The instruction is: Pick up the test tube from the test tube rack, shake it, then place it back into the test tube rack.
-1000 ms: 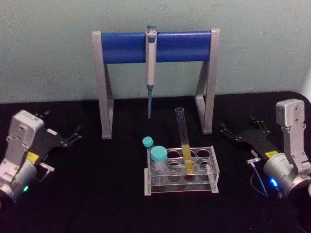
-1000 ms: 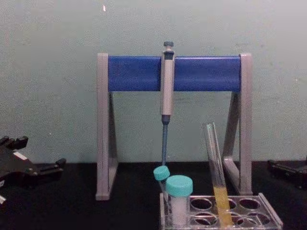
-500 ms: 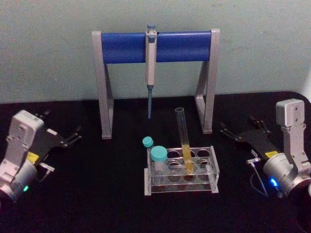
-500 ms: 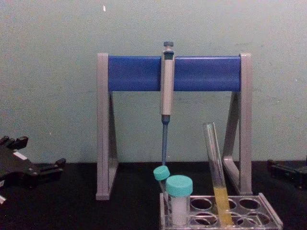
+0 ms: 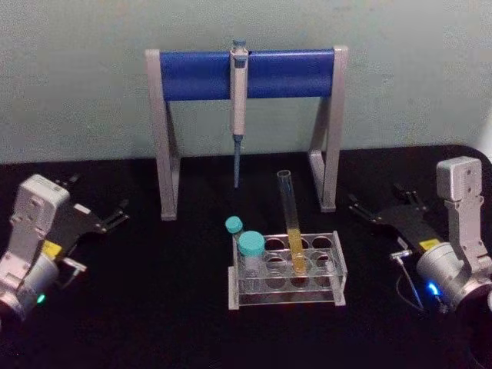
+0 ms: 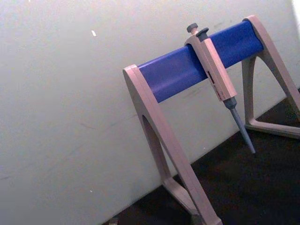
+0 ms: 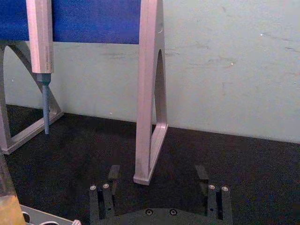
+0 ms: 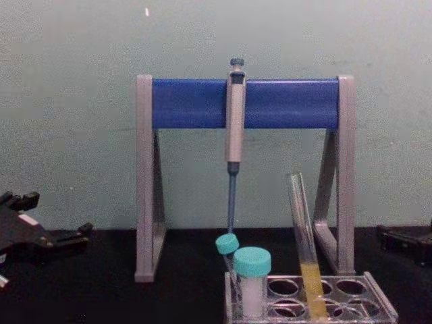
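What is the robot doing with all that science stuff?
Nothing is being handled right now. The test tube with yellow liquid leans in the test tube rack, next to two teal-capped vials. A pipette hangs on the stand behind. The left gripper is held open above the black table at the left, and the right gripper sits open at the right. Neither one touches the tube.
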Controlling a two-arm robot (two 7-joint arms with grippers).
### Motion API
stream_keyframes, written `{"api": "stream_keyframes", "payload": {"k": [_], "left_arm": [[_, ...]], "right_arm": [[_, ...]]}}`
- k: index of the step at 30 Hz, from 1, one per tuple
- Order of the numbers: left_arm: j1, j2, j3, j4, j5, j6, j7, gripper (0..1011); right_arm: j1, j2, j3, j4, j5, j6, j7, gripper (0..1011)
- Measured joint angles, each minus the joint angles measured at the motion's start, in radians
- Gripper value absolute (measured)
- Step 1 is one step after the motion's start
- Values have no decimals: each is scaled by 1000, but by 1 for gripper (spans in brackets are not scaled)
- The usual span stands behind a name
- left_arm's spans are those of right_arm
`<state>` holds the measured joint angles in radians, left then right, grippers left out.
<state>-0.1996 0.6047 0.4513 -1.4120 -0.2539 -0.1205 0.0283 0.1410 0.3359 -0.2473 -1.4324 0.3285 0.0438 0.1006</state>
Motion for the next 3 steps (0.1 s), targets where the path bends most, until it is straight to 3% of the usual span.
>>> {"api": "stream_keyframes", "payload": {"k": [3], "left_arm": [[0,0,0,0,0,0,0,1001]], "right_arm": [[0,0,0,0,0,0,0,1000]]}}
